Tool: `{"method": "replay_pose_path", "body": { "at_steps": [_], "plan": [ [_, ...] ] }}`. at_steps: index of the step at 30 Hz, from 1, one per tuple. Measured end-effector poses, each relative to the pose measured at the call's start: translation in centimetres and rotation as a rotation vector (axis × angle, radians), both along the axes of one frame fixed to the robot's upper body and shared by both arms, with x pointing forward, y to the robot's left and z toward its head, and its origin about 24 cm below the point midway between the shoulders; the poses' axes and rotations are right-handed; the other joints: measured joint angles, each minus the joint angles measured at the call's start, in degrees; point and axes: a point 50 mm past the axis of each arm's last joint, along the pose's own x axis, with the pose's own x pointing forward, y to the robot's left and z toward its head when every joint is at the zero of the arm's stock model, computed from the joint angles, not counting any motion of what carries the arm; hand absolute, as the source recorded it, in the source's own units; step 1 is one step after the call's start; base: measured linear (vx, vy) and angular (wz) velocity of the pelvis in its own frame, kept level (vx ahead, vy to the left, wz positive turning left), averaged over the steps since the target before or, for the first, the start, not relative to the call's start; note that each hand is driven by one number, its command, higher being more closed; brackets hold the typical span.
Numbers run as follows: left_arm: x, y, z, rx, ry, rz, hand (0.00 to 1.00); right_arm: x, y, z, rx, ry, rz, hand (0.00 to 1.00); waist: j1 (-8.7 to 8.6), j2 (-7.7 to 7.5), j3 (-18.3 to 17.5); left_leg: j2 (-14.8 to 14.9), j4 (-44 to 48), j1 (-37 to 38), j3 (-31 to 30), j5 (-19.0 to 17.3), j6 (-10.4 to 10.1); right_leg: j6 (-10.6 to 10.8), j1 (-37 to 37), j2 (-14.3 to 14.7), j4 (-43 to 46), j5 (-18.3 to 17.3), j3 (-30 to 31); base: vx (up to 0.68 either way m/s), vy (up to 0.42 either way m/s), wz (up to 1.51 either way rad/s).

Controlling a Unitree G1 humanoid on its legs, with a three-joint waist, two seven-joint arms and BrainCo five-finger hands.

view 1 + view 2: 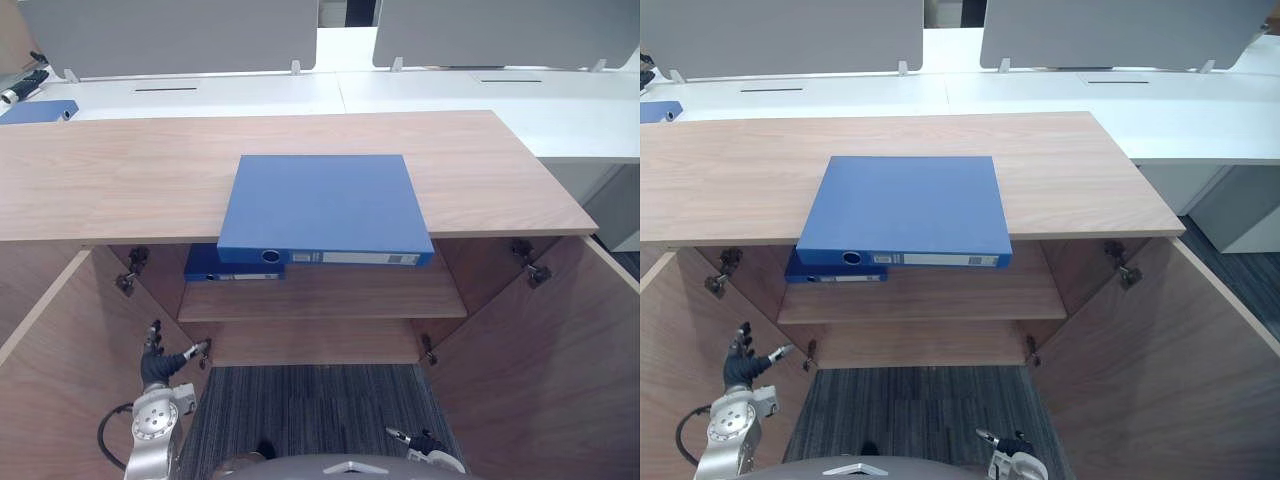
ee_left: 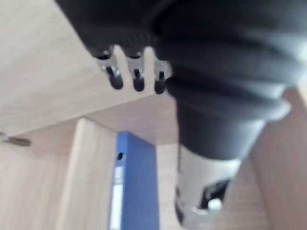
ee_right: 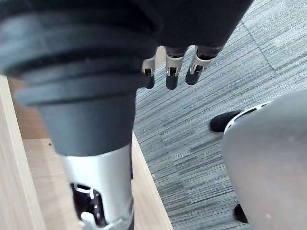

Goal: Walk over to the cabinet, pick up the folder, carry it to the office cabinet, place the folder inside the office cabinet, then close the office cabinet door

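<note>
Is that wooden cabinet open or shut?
Open: its left wooden door and right wooden door stand swung outward, baring the inner shelf.

Blue folder (image 1: 322, 205) flat on wooden cabinet top (image 1: 120, 170), spine overhanging front edge, both cabinet doors (image 1: 565, 350) open below

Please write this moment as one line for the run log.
phase: before pick-up | flat blue folder: on wooden cabinet top, untouched | left hand: open, low | right hand: open, low | cabinet doors: open
</note>
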Motion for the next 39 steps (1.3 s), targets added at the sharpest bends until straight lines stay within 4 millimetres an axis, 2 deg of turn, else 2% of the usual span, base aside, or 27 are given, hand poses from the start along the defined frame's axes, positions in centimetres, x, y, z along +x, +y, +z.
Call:
{"method": "replay_pose_path", "body": {
  "at_steps": [4, 8, 11, 19, 25, 30, 35, 39],
  "plan": [
    [0.9, -0.3, 3.4, 0.079, -0.148, -0.005, 0.00, 0.4, 0.6, 0.1, 0.004, -0.019, 0.030, 0.00, 0.13, 0.09, -0.03, 0.36, 0.05, 0.53, -0.24, -0.14, -0.21, -0.32, 0.90, 0.22, -0.35, -0.19, 0.04, 0.05, -0.031, 0.00],
    [1.6, -1.5, 7.4, 0.165, -0.326, -0.051, 0.00, -0.1, 1.0, 0.0, 0.015, -0.013, 0.025, 0.00, 0.45, 0.04, -0.19, 0.91, 0.04, 0.57, -0.42, -0.47, -0.71, -0.32, 0.79, 0.49, 0.33, -0.18, 0.52, -0.01, -0.025, 0.00],
    [1.6, -2.3, 9.4, 0.195, -0.423, -0.084, 0.00, -0.2, 1.0, 0.0, 0.012, -0.014, 0.025, 0.00, 0.34, -0.04, -0.44, 1.00, -0.31, 0.41, -0.32, -1.06, -1.30, -0.64, 0.36, 0.58, 1.22, -0.61, 1.74, -0.08, -0.012, -0.06],
    [1.3, -3.5, 11.8, 0.243, -0.529, -0.130, 0.00, -0.9, 0.6, -0.3, 0.007, 0.016, 0.025, 0.00, 0.00, -0.10, -2.37, 1.11, -0.30, 0.24, -0.40, -0.12, -0.74, -0.52, -0.89, 0.80, 2.04, -0.89, 2.03, -0.03, -0.006, -0.01],
    [1.7, -4.9, 13.2, 0.337, -0.584, -0.262, 0.00, -1.3, 0.3, -0.5, 0.004, 0.044, 0.031, 0.00, -0.35, -0.05, -3.71, 1.14, -0.30, 0.35, -0.30, -0.04, -0.74, -0.54, -0.88, 0.98, 2.05, -0.85, 2.32, 0.00, -0.001, -0.01],
    [2.3, -5.9, 14.1, 0.570, -0.586, -0.410, 0.00, -1.3, -0.3, -0.4, -0.019, 0.051, 0.066, 0.00, -1.50, 0.08, -3.80, 1.12, -0.30, 0.63, 0.14, 0.02, -0.68, -0.51, -0.90, 1.04, 2.00, -0.70, 3.07, -0.03, -0.005, -0.05],
    [3.0, -7.1, 14.9, 0.784, -0.617, -0.502, 0.00, -2.6, -1.0, -0.7, -0.034, 0.101, 0.070, 0.00, -2.28, 0.18, -3.71, 0.93, -0.34, 1.52, 0.12, 0.13, -0.51, -0.77, 0.03, 1.05, 1.43, -0.71, 3.07, 0.00, 0.000, 0.00],
    [3.3, -7.9, 15.2, 0.867, -0.643, -0.551, 0.00, -2.8, -1.1, -0.7, -0.047, 0.114, 0.094, 0.00, -2.82, 0.33, -3.67, 0.92, -0.39, 1.79, 0.03, 0.13, -0.51, -1.20, 0.37, 1.06, 0.85, -0.97, 3.00, 0.00, 0.000, 0.00]
  ]
}}
